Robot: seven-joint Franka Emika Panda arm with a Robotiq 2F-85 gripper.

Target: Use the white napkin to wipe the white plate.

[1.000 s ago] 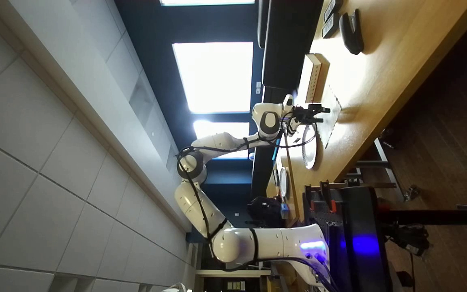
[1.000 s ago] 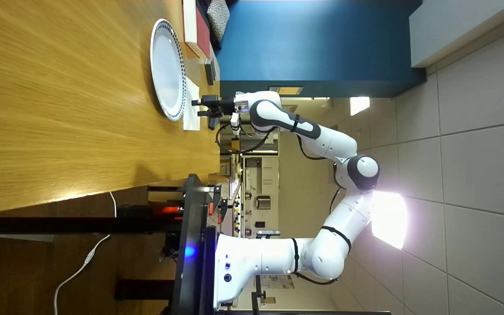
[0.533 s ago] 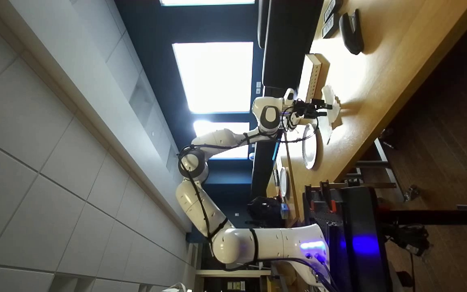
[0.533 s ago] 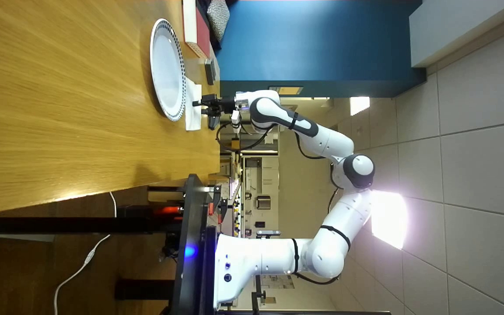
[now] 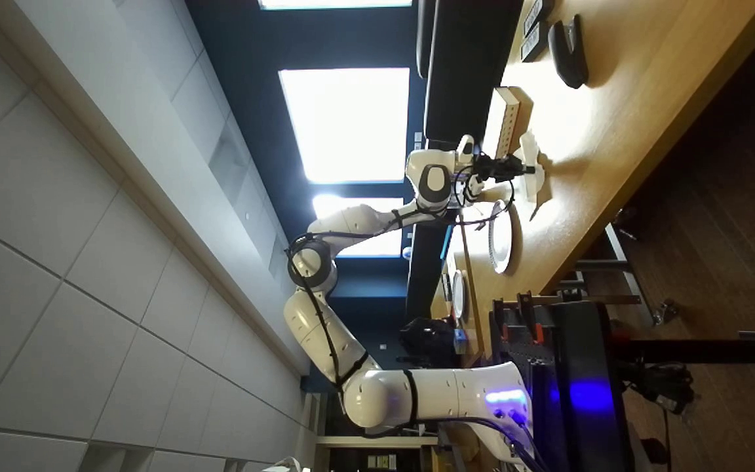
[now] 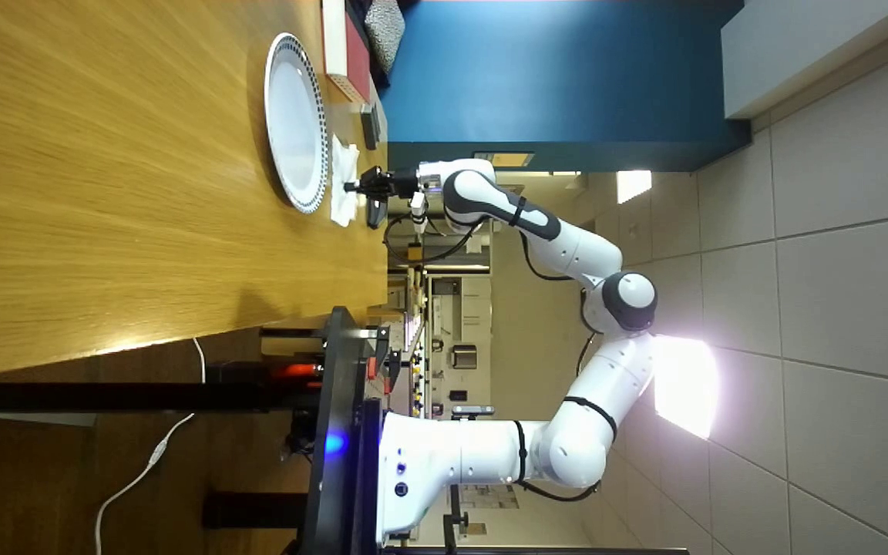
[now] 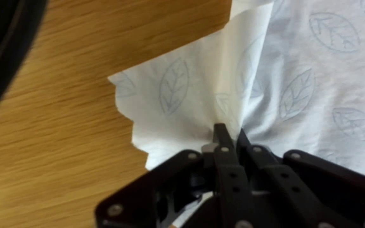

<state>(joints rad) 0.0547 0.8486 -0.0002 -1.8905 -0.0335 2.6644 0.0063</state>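
My gripper (image 7: pixel 231 134) is shut on the white napkin (image 7: pixel 174 85), a thin sheet with leaf prints and a wavy edge. A fold of it is pinched between the fingertips, and creases fan out to both sides. In both exterior views, which stand sideways, the napkin (image 6: pixel 342 202) looks bunched under the gripper (image 5: pixel 530 170) and low over the table. Whether any of it is lifted clear is hard to tell. The white plate (image 6: pixel 294 127), round with a dark-patterned rim, lies beside the napkin on the robot's table. It is outside the wrist view.
A thick book (image 5: pixel 507 124) lies near the napkin, on the side away from the plate. Farther along the wooden table (image 5: pixel 646 78) are a black stapler (image 5: pixel 569 52) and dark boxes (image 5: pixel 535 40). Another white plate (image 5: pixel 459 294) stands on a surface behind.
The jaws have gone from open to shut, gathering the napkin, which lay flat a second ago and is now crumpled upward. My gripper has shifted slightly toward the book. The plate has stayed put.
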